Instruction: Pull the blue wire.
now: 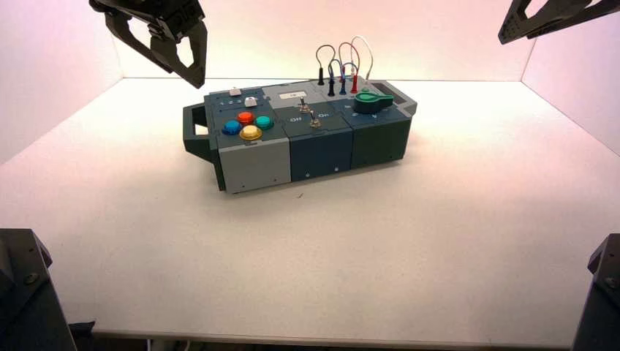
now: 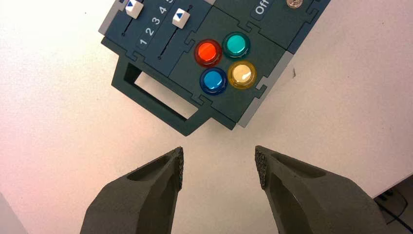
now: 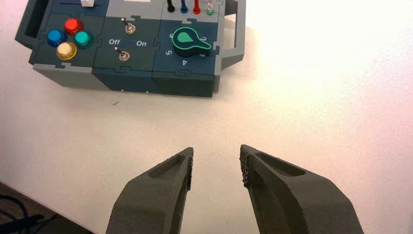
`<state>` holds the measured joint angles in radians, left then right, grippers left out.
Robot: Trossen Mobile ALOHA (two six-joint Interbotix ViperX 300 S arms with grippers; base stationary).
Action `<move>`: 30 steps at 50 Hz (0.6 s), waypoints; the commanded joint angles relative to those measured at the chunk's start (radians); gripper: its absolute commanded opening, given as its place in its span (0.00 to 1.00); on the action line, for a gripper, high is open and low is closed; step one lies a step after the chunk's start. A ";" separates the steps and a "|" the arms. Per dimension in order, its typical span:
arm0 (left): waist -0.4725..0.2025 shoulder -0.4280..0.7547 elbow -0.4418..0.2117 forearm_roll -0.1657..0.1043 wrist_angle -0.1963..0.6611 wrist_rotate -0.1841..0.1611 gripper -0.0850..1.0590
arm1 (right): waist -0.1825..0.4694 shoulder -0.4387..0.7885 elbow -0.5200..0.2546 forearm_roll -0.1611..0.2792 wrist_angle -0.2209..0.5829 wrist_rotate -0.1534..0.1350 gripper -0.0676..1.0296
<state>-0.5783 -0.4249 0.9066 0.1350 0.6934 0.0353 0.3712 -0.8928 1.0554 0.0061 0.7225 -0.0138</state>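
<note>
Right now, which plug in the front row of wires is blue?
The blue plug is second from the robot's left, between the black plug and the red plug; its colour sets it apart in that row.

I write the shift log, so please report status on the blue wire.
Both end effectors open, off the box. Blue wire plugged in, unheld. Black and red plugs close beside it.

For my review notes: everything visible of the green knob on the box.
The green-topped rotary knob is round, with a pointed grip and a bright teardrop outline, apparently plastic. It sits upright on a dark panel at the box's right end, ringed by numbers, its pointer turned towards the right-hand handle. No gripper touches it.
</note>
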 commanded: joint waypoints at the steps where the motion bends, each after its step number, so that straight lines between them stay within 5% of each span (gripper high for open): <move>1: 0.003 -0.005 -0.009 -0.002 0.000 0.002 0.74 | 0.003 0.003 -0.015 0.003 -0.006 0.003 0.54; 30: 0.003 -0.002 -0.011 -0.002 0.002 0.000 0.74 | 0.006 0.067 -0.038 0.018 -0.011 0.000 0.53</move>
<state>-0.5783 -0.4234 0.9066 0.1335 0.6980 0.0353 0.3712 -0.8636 1.0554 0.0138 0.7225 -0.0138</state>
